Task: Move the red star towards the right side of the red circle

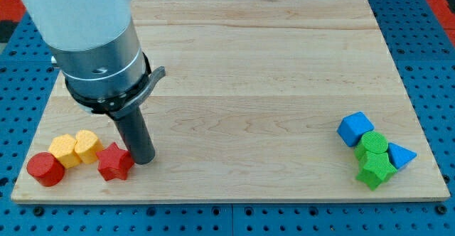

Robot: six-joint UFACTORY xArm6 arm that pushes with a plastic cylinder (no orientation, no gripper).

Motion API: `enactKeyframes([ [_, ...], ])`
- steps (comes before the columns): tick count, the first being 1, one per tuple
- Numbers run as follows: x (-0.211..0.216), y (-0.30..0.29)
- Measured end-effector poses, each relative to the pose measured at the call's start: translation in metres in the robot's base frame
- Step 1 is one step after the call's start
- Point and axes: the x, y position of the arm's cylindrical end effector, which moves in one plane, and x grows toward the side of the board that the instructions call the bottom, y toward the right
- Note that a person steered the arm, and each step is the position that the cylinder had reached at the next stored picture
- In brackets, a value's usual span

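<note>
The red star (114,162) lies near the view's bottom left on the wooden board (234,65). The red circle (45,169), a short cylinder, sits further left, near the board's bottom left corner. Two yellow blocks lie between and above them. My tip (143,159) touches the board right beside the star's right edge, apparently in contact with it. The dark rod rises from there to the arm's grey and white body at the view's upper left.
A yellow hexagon-like block (65,150) and a yellow block (87,145) sit just left of the star. At the view's bottom right a blue cube (355,129), a green block (374,145), a green star (376,170) and a blue triangle (400,156) cluster together.
</note>
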Motion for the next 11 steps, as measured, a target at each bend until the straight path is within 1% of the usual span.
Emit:
enactKeyframes([
  [2,0.006,-0.018],
  [4,0.019,-0.015],
  [6,0.021,-0.020],
  [9,0.021,-0.054],
  [11,0.021,-0.042],
])
